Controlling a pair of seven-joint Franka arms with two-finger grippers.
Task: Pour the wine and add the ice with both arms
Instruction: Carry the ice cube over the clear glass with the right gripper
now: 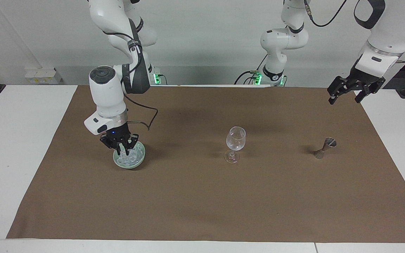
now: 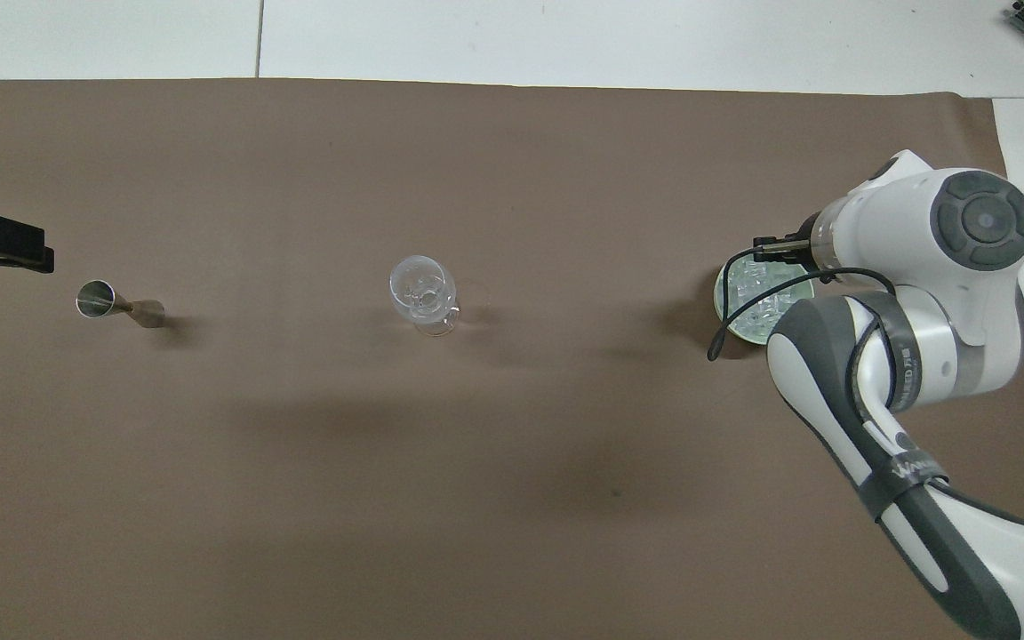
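Right gripper (image 1: pixel 122 151) over bowl (image 1: pixel 140 160) of ice (image 1: pixel 134 154) at right arm's end, closed on a cube. Left gripper (image 1: pixel 345 96) raised near jigger (image 1: pixel 325 148), fingers spread. Glass (image 1: pixel 235 143) between.

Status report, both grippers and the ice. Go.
Right gripper over the ice in the green bowl, fingers around one cube. Left gripper open, waiting above the mat's edge. Wine glass upright; nothing between it and the bowl.
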